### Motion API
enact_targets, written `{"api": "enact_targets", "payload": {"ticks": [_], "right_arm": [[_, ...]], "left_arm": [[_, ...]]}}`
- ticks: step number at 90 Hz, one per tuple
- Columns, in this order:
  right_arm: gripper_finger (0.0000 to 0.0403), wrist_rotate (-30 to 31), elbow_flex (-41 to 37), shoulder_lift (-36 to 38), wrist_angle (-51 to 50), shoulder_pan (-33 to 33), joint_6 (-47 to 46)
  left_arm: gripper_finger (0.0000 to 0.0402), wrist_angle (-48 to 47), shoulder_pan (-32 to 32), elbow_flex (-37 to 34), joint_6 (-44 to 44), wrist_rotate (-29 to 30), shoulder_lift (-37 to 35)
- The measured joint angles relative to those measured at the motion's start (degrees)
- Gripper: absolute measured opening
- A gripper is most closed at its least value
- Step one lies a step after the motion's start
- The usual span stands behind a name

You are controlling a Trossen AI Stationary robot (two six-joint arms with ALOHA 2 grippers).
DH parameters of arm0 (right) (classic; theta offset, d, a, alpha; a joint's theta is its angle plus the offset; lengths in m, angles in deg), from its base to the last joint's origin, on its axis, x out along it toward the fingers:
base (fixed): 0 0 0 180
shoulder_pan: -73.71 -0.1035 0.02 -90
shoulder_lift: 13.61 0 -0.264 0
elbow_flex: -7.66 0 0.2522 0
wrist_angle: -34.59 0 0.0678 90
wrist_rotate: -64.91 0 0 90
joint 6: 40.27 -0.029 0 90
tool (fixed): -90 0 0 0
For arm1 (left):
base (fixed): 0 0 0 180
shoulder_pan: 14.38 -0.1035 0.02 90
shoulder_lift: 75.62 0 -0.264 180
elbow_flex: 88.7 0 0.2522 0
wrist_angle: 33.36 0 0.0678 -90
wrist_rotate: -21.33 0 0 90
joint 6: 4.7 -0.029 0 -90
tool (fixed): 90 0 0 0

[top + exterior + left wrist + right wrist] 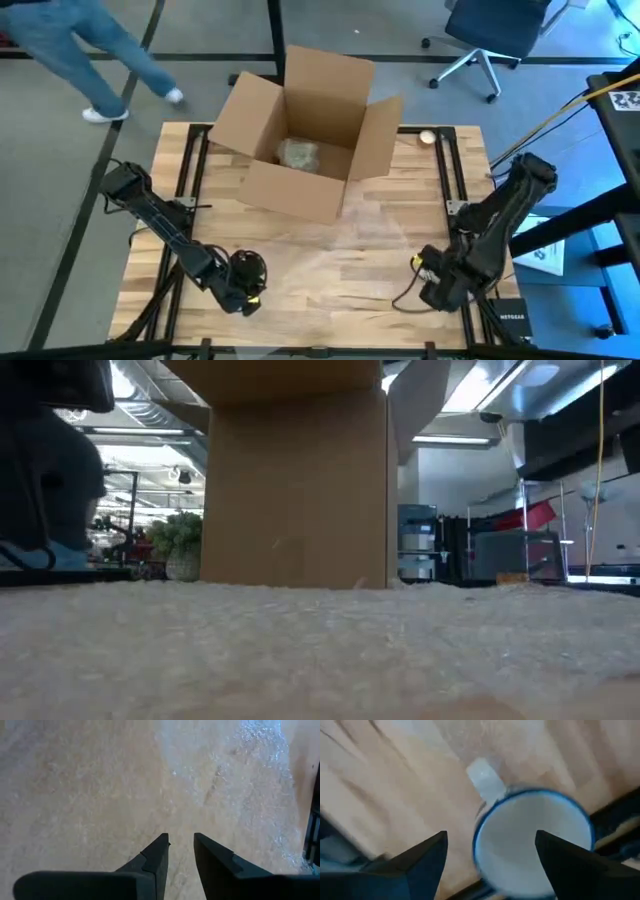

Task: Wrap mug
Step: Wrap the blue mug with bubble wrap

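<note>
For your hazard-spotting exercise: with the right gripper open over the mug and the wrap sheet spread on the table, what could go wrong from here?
1. The mug sits near the table edge; an off-centre close by the right gripper might nudge it off.
2. The bubble wrap lies loose and thin, so the left gripper may pinch nothing or drag it.
3. The cardboard box stands close behind the wrap, so a wide swing could strike it.

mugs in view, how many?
1: a white, blue-rimmed mug at the table's right edge, under the open right gripper. The wrapped bundle in the cardboard box may hide another; cannot tell.
</note>
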Motion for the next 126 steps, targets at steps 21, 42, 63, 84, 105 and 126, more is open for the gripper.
{"api": "enact_targets", "payload": {"ticks": [21,42,63,84,105,126], "right_arm": [[0.0179,-3.19,0.00,-9.08,3.05,-0.06,6.04],[0.0020,-0.44,0.02,-12.87,5.34,-0.07,9.94],[0.0006,0.06,0.68,-11.24,2.85,-0.09,10.06],[0.0004,4.49,6.23,-6.16,-0.34,-0.04,11.21],[0.0002,18.78,12.27,-5.41,6.78,1.10,21.74],[0.0001,21.81,12.31,-7.70,22.35,7.95,40.44]], "left_arm": [[0.0076,0.00,-0.25,0.00,0.00,0.00,0.00],[0.0076,0.13,-0.25,0.00,0.00,0.00,0.00],[0.0076,0.12,-0.30,0.00,-1.26,0.04,0.00],[0.0076,0.09,-0.30,0.00,-1.70,0.07,0.00],[0.0076,0.11,-0.30,0.00,-1.70,0.07,0.00],[0.0076,0.13,-0.30,0.00,-1.70,0.10,0.00]]}}
